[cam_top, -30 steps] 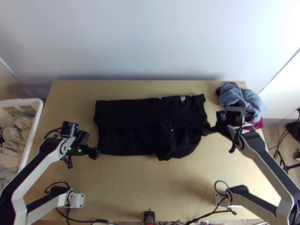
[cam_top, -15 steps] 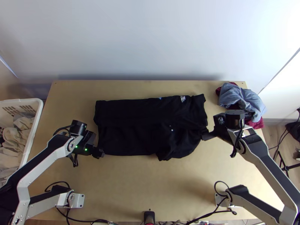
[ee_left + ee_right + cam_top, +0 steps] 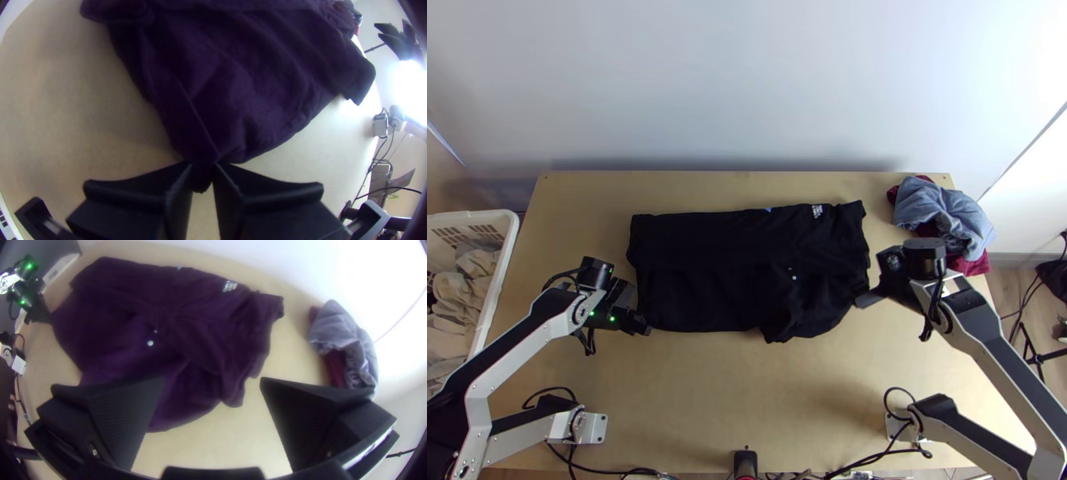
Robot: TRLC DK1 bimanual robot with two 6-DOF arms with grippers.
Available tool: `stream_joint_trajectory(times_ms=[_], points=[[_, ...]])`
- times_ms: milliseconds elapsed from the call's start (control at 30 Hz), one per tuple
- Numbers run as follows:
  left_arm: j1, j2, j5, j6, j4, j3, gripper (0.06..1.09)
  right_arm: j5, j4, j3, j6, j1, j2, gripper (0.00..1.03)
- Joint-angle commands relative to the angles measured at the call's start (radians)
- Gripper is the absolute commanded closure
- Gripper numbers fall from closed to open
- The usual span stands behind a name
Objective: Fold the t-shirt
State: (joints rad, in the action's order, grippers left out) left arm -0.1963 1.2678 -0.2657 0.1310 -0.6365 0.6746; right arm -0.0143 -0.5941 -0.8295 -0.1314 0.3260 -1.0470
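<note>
Left pincer point(image 3: 640, 326) is nearly closed, pinching a bit of cloth at the near left corner of the black t-shirt point(image 3: 715, 276), which lies on the table point(image 3: 731, 392) with its right part rumpled. Right pincer point(image 3: 872, 280) is wide, by the shirt's right edge. Both arms bend inward, partly cut off; dark folds are hard to read.

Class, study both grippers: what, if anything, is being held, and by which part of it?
The left gripper pinches the black t-shirt by its corner nearest the left arm's base. The right gripper is open and holds nothing.
</note>
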Motion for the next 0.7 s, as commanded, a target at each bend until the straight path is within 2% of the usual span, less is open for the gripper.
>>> stream_joint_trajectory(times_ms=[0,233,400,667], points=[[0.005,-0.039,0.002,-0.004,0.024,-0.010,1.05,-0.087,-0.108,0.026,-0.002,0.110,-0.002,0.04],[0.017,-0.056,0.002,-0.014,0.017,0.011,1.05,-0.125,-0.234,0.029,-0.031,0.303,0.002,0.04],[0.034,-0.058,0.002,-0.014,0.001,0.043,1.05,-0.116,-0.205,0.059,-0.088,0.410,-0.010,0.04],[0.060,-0.059,0.003,-0.013,-0.012,0.046,1.05,-0.101,-0.119,0.089,-0.105,0.527,-0.058,0.05]])
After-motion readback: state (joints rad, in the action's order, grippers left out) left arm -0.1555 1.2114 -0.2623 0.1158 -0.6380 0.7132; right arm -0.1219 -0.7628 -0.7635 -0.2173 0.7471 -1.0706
